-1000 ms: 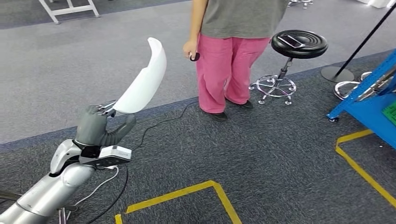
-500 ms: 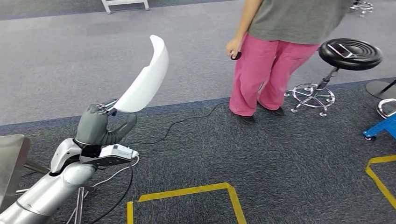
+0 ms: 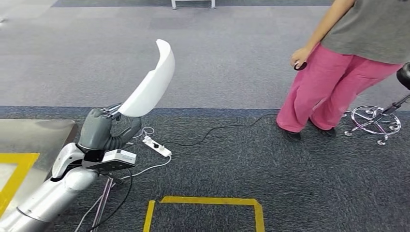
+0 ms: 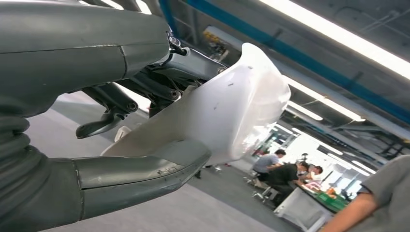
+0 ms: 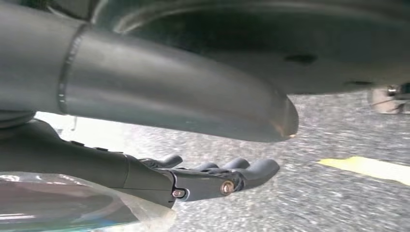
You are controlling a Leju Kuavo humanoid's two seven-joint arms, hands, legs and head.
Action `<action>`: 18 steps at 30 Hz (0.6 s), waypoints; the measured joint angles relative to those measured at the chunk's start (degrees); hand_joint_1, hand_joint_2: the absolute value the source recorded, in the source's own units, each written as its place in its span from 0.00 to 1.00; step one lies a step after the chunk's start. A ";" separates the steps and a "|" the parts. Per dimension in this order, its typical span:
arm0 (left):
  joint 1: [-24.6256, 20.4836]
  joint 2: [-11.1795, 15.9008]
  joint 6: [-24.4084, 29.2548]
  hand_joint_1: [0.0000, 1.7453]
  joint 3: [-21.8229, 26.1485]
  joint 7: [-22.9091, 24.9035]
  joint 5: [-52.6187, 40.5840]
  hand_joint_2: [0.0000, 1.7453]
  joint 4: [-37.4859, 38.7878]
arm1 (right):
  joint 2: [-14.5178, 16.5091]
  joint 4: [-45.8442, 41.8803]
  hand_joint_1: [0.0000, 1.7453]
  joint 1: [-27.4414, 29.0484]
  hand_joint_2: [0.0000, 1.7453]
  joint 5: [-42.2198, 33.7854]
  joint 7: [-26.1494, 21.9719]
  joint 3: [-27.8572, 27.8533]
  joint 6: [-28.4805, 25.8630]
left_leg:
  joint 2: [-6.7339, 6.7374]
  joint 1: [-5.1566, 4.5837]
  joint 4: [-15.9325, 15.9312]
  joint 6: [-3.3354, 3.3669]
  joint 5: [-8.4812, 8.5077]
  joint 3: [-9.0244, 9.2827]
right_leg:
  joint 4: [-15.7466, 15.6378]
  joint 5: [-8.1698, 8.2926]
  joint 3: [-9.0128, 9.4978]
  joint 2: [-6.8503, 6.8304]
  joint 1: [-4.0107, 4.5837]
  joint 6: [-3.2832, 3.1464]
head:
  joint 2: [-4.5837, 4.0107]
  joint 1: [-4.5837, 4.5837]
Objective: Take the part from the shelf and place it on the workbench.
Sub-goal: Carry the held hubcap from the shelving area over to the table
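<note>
Head view first: the left hand (image 3: 99,129) grips the bottom end of the white part (image 3: 150,83), a long curved shell that sticks up and tilts away to the right against the lighter grey floor. A corner of the metal worktop (image 3: 36,133) with yellow tape on it sits at the left edge, just beside the arm. A white power strip (image 3: 156,146) lies on the carpet near the hand, and a person in pink trousers (image 3: 333,92) stands well off to the right.

Left wrist view: same story up close, the thumb (image 4: 140,166) is pressed under the part (image 4: 222,111) and the dark fingers (image 4: 145,92) clamp it from the other side.

Right wrist view: the right hand (image 5: 193,179) holds nothing, fingers stretched out fairly straight and a little apart above the carpet.
</note>
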 joint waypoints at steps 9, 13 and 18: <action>0.22 0.67 0.07 1.00 0.33 -0.48 -0.01 1.00 0.49 | 0.17 -0.03 0.00 0.01 0.00 0.08 0.37 0.00 0.06 | 6.18 0.69 15.49 -2.43 -6.38 -7.51 | -1.18 0.00 1.54 -6.86 0.06 -1.57 | -0.01 -0.51; -0.09 0.65 0.02 1.00 0.32 -0.56 -0.15 1.00 0.73 | 0.17 -0.03 0.00 -0.09 0.00 0.10 0.39 0.00 0.02 | 9.50 0.45 2.71 -2.14 -0.65 -0.61 | -1.12 -0.83 2.34 -9.63 0.28 -0.77 | -0.01 -0.51; -0.38 0.72 0.01 1.00 0.37 -0.62 -0.20 1.00 0.85 | 0.19 -0.04 0.00 -0.53 0.00 0.12 0.41 0.02 -0.01 | 8.43 0.00 -0.29 -0.24 -0.63 0.59 | -0.93 -2.16 2.81 -10.93 0.49 0.78 | 0.00 -0.34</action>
